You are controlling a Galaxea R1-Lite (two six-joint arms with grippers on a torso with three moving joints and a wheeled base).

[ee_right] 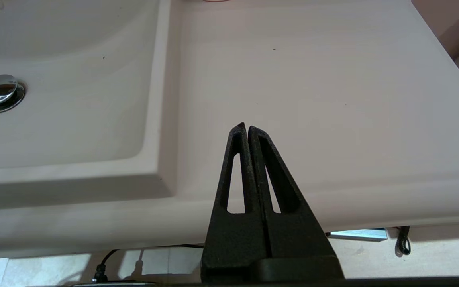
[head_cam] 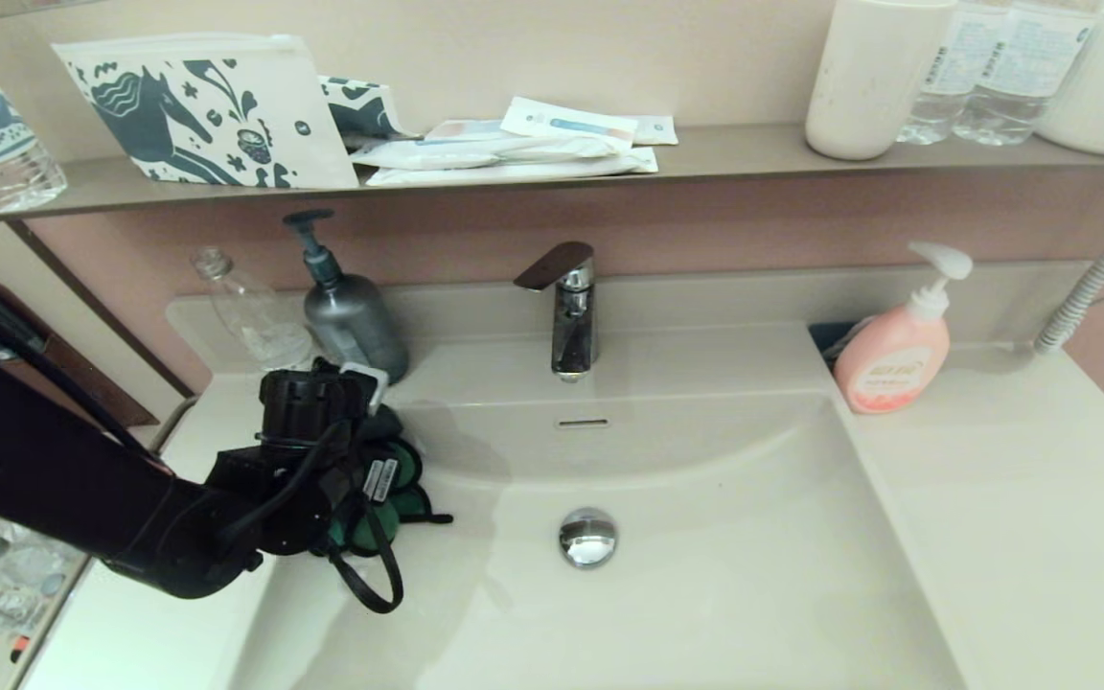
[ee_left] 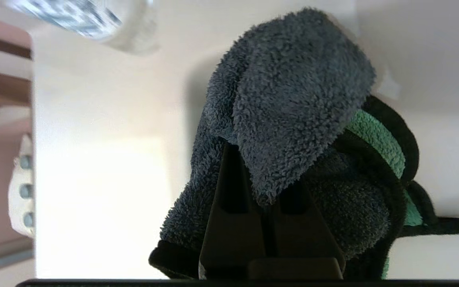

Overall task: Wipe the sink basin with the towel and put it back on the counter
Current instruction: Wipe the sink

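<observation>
The charcoal towel [head_cam: 406, 482], its green reverse showing, is bunched in my left gripper [head_cam: 375, 460], which is shut on it. They hang at the left rim of the off-white sink basin [head_cam: 705, 556], left of the chrome drain plug [head_cam: 587, 536] and below the overflow slot [head_cam: 582, 422]. In the left wrist view the towel [ee_left: 293, 99] drapes over the left gripper [ee_left: 263, 175] above pale counter. My right gripper [ee_right: 246, 126] is shut on nothing, parked off the front edge of the counter [ee_right: 313, 79] to the right of the basin [ee_right: 74, 99].
A chrome faucet [head_cam: 571, 307] stands behind the basin. A dark pump bottle [head_cam: 351, 321] and a clear bottle [head_cam: 250, 316] sit at the back left, just behind my left wrist. A pink soap dispenser [head_cam: 897, 359] stands back right. The wall shelf [head_cam: 724, 153] holds pouches and cups.
</observation>
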